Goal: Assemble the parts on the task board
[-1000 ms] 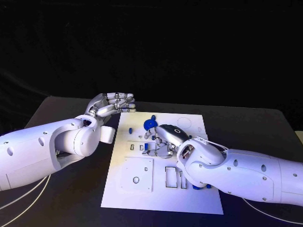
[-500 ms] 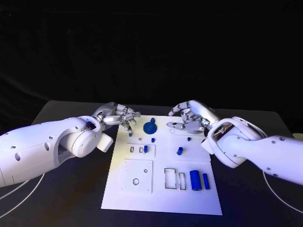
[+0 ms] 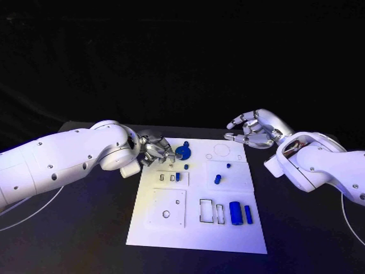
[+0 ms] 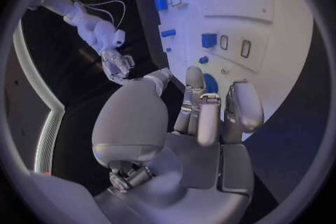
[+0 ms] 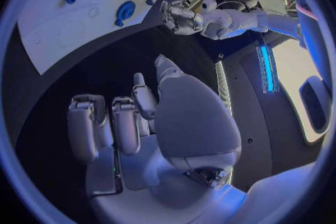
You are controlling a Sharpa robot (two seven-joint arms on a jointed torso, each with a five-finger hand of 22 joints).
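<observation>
— Where is the round blue part [image 3: 182, 152] found?
— On the task board [image 3: 198, 233], at its far left corner, just beside the left hand [image 3: 154, 149].
— How is that hand held?
— Lowered at the board's edge, fingers loosely curled, nothing gripped.
— And the right hand [image 3: 255, 129]?
— Raised past the far right corner, fingers apart, nothing held.

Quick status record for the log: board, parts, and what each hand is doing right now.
board: white task board flat on the black table
round part: blue disc at the board's far left area
bar parts: two blue bars side by side near the board's right edge
left hand: left hand at the board's far left corner beside the disc, holds nothing
right hand: right hand raised beyond the far right corner, fingers curled, empty
</observation>
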